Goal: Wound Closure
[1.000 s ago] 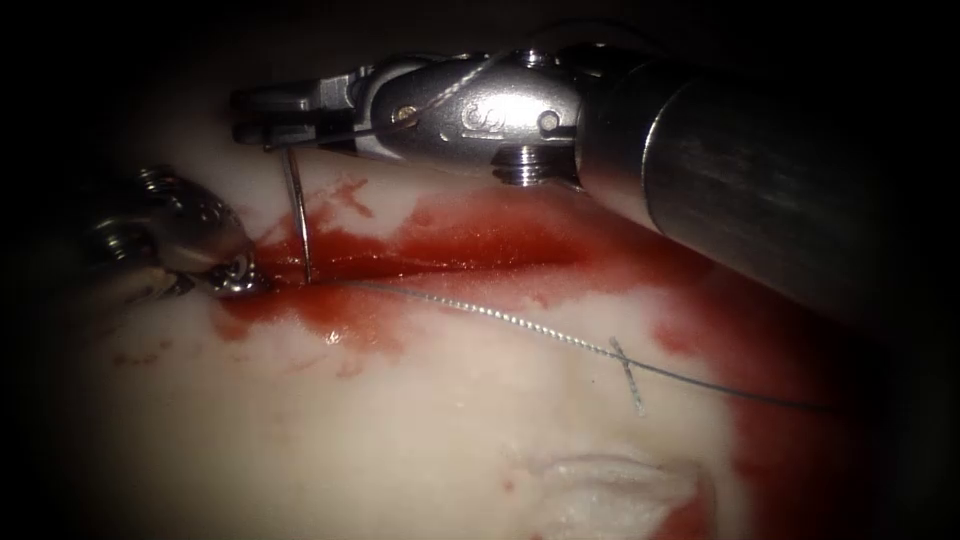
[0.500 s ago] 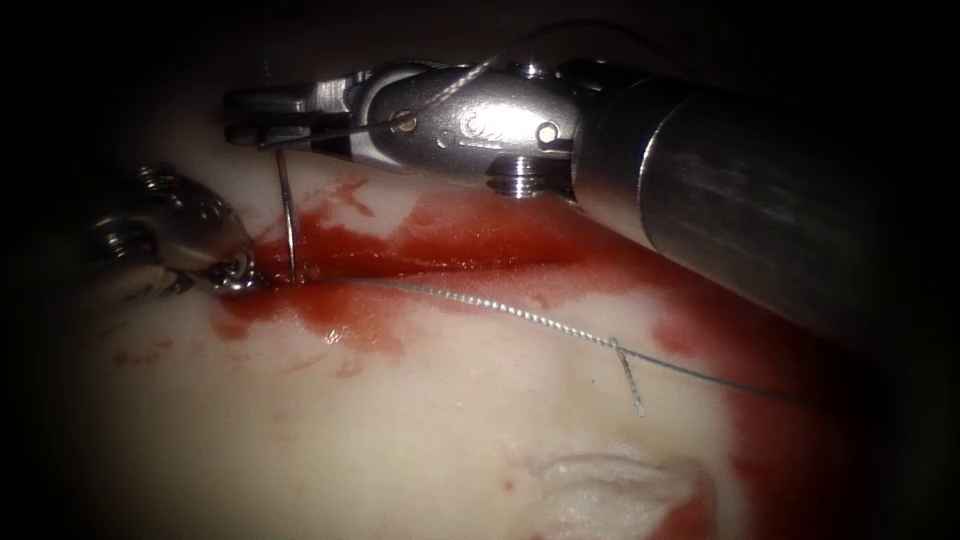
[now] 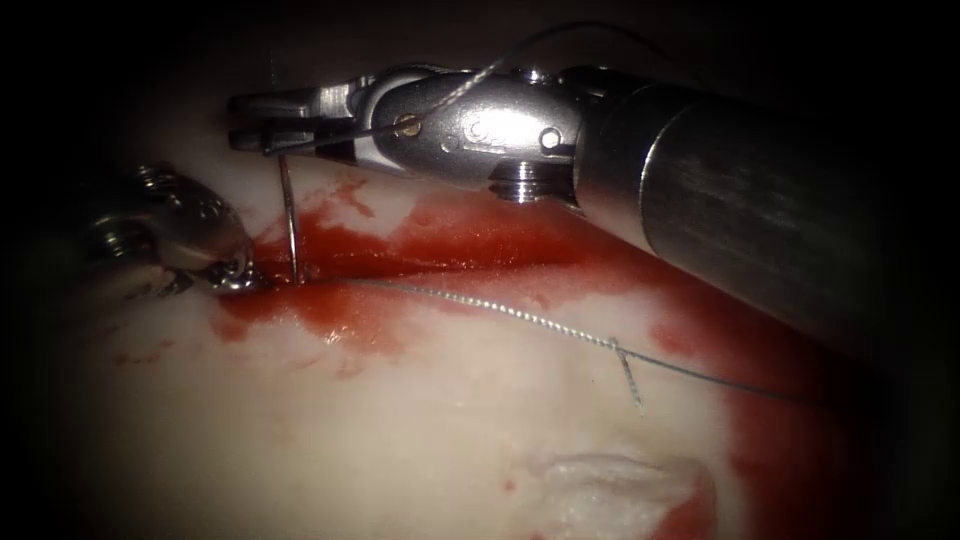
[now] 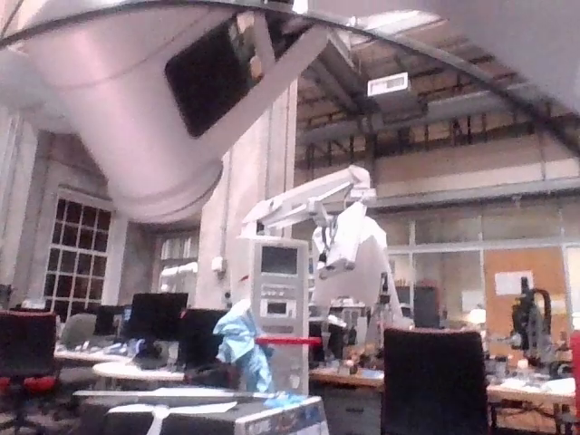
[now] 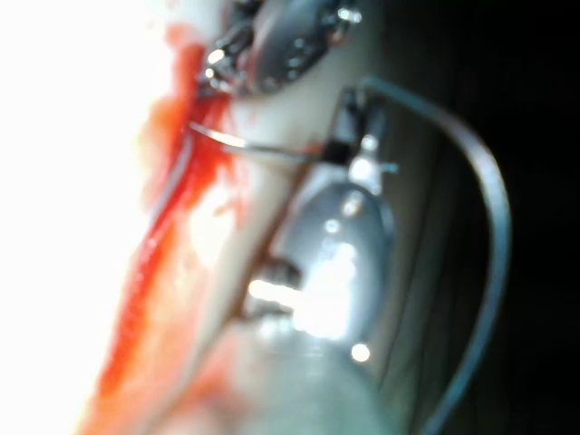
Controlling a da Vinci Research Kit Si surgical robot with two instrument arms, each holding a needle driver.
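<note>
My right tool (image 3: 262,128) reaches in from the right above the cut (image 3: 440,262), its jaws shut on the curved needle (image 3: 290,215) near its tail end. The needle hangs down from the jaws, and its tip meets the tissue (image 3: 400,430) at the left end of the cut. My left tool (image 3: 232,274) rests its tip on the tissue just left of the needle. Thread (image 3: 520,318) runs from the cut away to the right. In the right wrist view the needle (image 5: 254,148) spans from my right tool (image 5: 343,145) to the red cut, with the left tool (image 5: 272,45) beyond it.
Red fluid (image 3: 330,310) pools around the left end of the cut and stains the tissue at the right. A short cut end of thread (image 3: 630,385) crosses the long strand. Another strand of thread (image 3: 480,75) loops over the right tool's wrist. A pale flap (image 3: 620,485) lies nearer the front.
The right tool has shifted slightly left with the needle, whose lower end now meets the cut a little further left. The left tool has stayed put.
</note>
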